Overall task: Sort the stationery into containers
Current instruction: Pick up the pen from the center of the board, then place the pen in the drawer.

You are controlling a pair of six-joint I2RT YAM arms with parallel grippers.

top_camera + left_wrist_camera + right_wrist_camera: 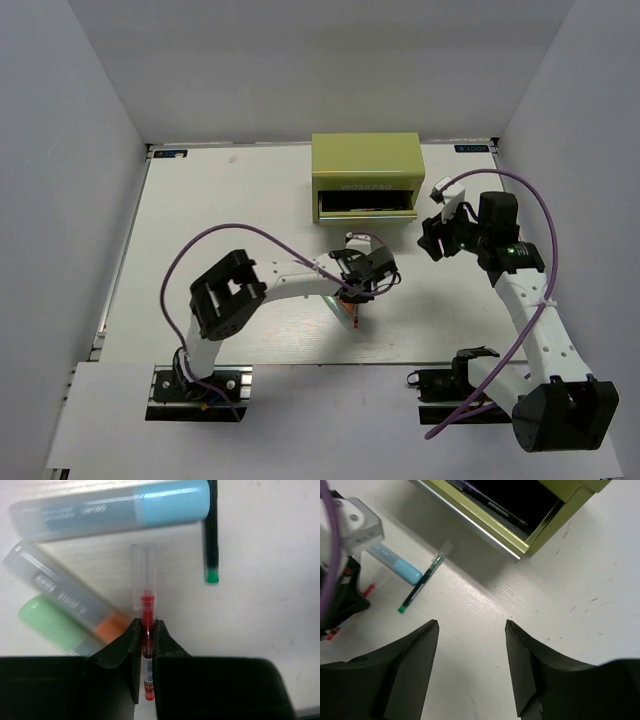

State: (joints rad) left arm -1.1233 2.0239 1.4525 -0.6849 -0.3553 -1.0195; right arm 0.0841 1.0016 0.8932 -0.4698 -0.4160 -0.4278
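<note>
My left gripper [146, 623] is shut on a thin red pen [146, 604] with a clear cap, low over the table in the middle [352, 294]. Around it lie a light-blue highlighter [172, 502], an orange highlighter [75, 597], a green highlighter [47, 622] and a dark pen with a green end [212, 540]. The yellow-green chest [365, 160] stands at the back with its lower drawer [485, 517] pulled open; dark pens lie inside. My right gripper [472, 625] is open and empty, hovering right of the drawer [437, 236]. It sees the dark pen [419, 588] and the blue highlighter [395, 562].
White walls close in the table on the left, back and right. The table's front edge [330, 365] runs just ahead of the arm bases. The left arm's purple cable [250, 232] loops over the left half.
</note>
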